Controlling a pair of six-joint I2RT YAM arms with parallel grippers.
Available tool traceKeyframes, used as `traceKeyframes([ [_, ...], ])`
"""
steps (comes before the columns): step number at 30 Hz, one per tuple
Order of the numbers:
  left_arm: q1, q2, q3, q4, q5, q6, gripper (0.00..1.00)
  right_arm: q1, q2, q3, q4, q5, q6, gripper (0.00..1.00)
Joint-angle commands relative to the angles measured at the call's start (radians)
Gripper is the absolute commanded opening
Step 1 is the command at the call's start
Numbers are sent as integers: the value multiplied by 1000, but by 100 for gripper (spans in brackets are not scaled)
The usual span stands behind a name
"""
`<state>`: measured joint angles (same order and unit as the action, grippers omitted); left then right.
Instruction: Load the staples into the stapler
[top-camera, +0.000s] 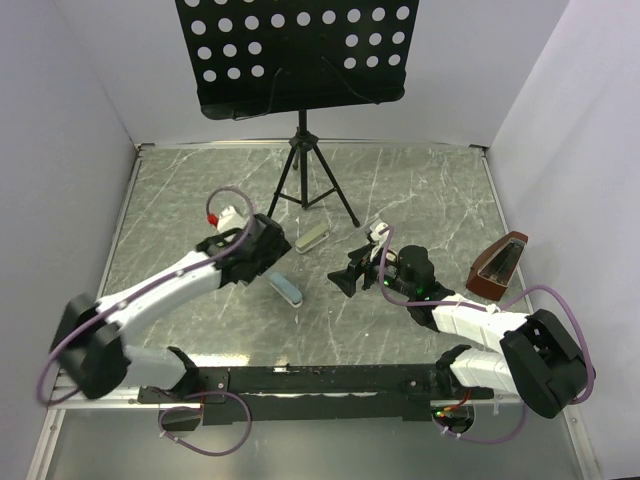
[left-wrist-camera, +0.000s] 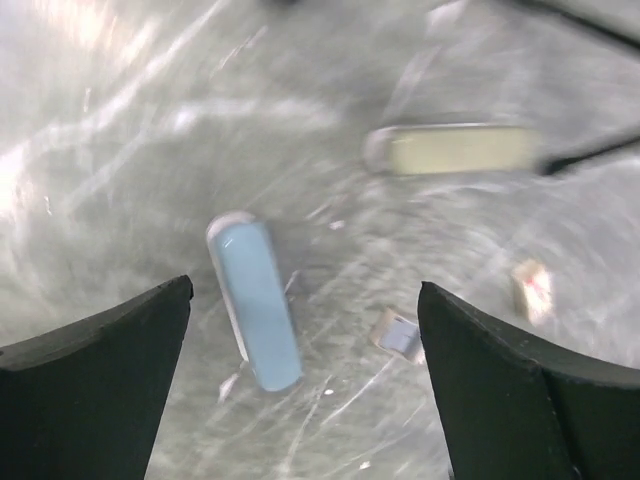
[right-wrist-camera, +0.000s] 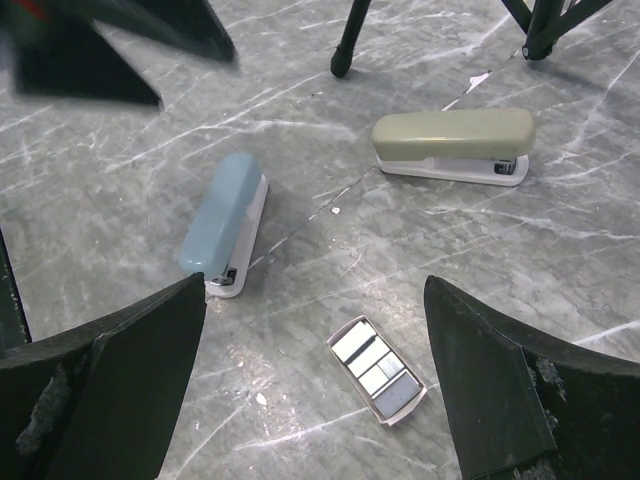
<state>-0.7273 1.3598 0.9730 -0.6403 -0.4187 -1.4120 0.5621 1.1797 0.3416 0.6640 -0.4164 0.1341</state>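
A light-blue stapler (right-wrist-camera: 225, 222) lies closed on the marble table, and a beige stapler (right-wrist-camera: 452, 140) lies closed farther back. The staples (right-wrist-camera: 378, 370) are a small open tray holding silvery-grey strips. It rests on the table between and just below the fingertips of my right gripper (right-wrist-camera: 315, 285), which is open and holds nothing. My left gripper (left-wrist-camera: 305, 300) is also open and empty, hovering above the blue stapler (left-wrist-camera: 255, 300) with the staples (left-wrist-camera: 398, 333) off to its right. In the top view my left gripper (top-camera: 270, 262) appears behind and to the left of the blue stapler (top-camera: 288, 288). There my right gripper (top-camera: 348, 278) hides the staples.
A black tripod (top-camera: 304, 180) carrying a perforated music stand stands at the back centre. A brown wedge-shaped object (top-camera: 497, 268) sits at the right. A small tan-and-white piece (left-wrist-camera: 533, 290) lies right of the staples. White walls enclose the table.
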Motion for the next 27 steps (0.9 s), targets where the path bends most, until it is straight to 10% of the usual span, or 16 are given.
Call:
traceKeyframes([
  [1, -4, -174, -9, 161, -118, 545, 99, -5, -15, 25, 31, -21, -24, 96],
  [13, -3, -435, -204, 381, 525, 1716, 99, -5, -29, 14, 49, -21, -19, 96],
  [27, -3, -102, -74, 153, 767, 2119, 99, -8, -46, 7, 46, -7, -21, 96],
])
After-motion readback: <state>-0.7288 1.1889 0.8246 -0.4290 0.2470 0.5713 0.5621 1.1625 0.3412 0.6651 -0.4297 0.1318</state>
